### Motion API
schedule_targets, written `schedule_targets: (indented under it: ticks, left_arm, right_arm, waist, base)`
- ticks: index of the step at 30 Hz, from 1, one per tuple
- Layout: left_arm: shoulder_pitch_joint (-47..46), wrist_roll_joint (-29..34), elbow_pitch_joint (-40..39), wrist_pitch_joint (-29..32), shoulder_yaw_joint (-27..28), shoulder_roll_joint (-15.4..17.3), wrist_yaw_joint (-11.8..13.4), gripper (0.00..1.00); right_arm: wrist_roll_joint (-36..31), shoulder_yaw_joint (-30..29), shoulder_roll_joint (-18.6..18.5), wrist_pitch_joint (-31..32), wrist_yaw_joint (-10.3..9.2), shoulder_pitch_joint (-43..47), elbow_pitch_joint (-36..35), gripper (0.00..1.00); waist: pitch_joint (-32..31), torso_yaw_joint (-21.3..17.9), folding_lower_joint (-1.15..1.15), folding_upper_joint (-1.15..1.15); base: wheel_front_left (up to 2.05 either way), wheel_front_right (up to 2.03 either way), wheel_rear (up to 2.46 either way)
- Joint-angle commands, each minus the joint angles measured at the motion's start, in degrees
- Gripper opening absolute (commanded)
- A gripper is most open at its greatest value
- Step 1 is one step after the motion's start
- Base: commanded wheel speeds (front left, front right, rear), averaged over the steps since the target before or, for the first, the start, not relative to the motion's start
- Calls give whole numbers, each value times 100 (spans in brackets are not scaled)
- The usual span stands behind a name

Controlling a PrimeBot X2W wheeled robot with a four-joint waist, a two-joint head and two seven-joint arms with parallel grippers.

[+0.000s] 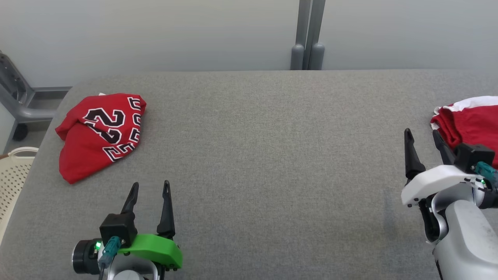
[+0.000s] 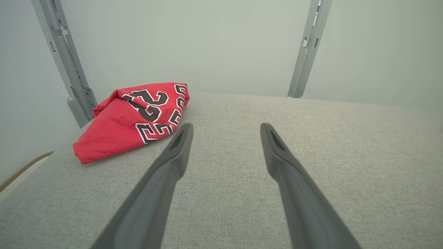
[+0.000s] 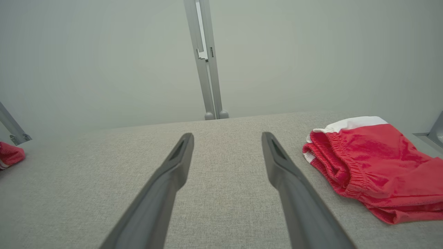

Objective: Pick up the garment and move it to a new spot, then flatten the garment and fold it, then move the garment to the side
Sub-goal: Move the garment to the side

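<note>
A crumpled red garment point(image 1: 99, 134) with black-and-white "22" print lies at the far left of the grey table; it also appears in the left wrist view point(image 2: 131, 121), and a corner of it in the right wrist view point(image 3: 10, 155). My left gripper point(image 1: 151, 184) point(image 2: 226, 128) stands open just right of and nearer than it, touching nothing. A second red garment point(image 1: 472, 120) point(image 3: 377, 166) with white trim and an elastic waistband lies folded at the right edge. My right gripper point(image 1: 421, 133) point(image 3: 227, 136) is open just left of it, with nothing between its fingers.
The grey fabric-covered table point(image 1: 272, 163) spans the view. A pale perforated basket point(image 1: 11, 175) sits off its left edge, below a grey metal frame on a wheel point(image 1: 19, 109). A grey upright post point(image 1: 307, 35) stands behind the table's far edge.
</note>
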Motion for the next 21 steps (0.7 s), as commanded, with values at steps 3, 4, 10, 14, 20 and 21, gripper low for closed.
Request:
schedule_targets:
  ticks: [3, 4, 10, 14, 20, 21]
  left_arm:
    - [131, -29, 66, -52, 90, 96, 11, 100]
    - [148, -38, 88, -55, 100, 109, -5, 100]
    - [194, -206, 135, -96, 231, 166, -207, 100]
    - [242, -274, -94, -102, 476, 152, -393, 100]
    - [538, -1, -382, -94, 771, 31, -702, 100]
    - [586, 25, -379, -94, 805, -3, -738, 100]
  right_arm:
    - [10, -120, 198, -85, -8, 437, -393, 100]
    - [-16, -169, 256, -72, -8, 566, -469, 100]
    - [-180, -347, 528, -21, -7, 1038, -826, 100]
    - [-165, -446, 618, -24, -7, 1273, -991, 100]
    - [-38, -12, 625, -95, -7, 1506, -1077, 100]
    - [16, 65, 626, -105, -7, 1555, -1074, 100]
  waist:
    - [-252, 102, 0, 0]
    - [-292, 121, 0, 0]
    - [-385, 151, 0, 0]
    - [-404, 165, 0, 0]
    - [-379, 188, 0, 0]
    - [-374, 197, 0, 0]
  base:
    - [0, 0, 0]
    - [0, 0, 0]
    - [0, 0, 0]
    - [0, 0, 0]
    - [0, 0, 0]
    - [0, 0, 0]
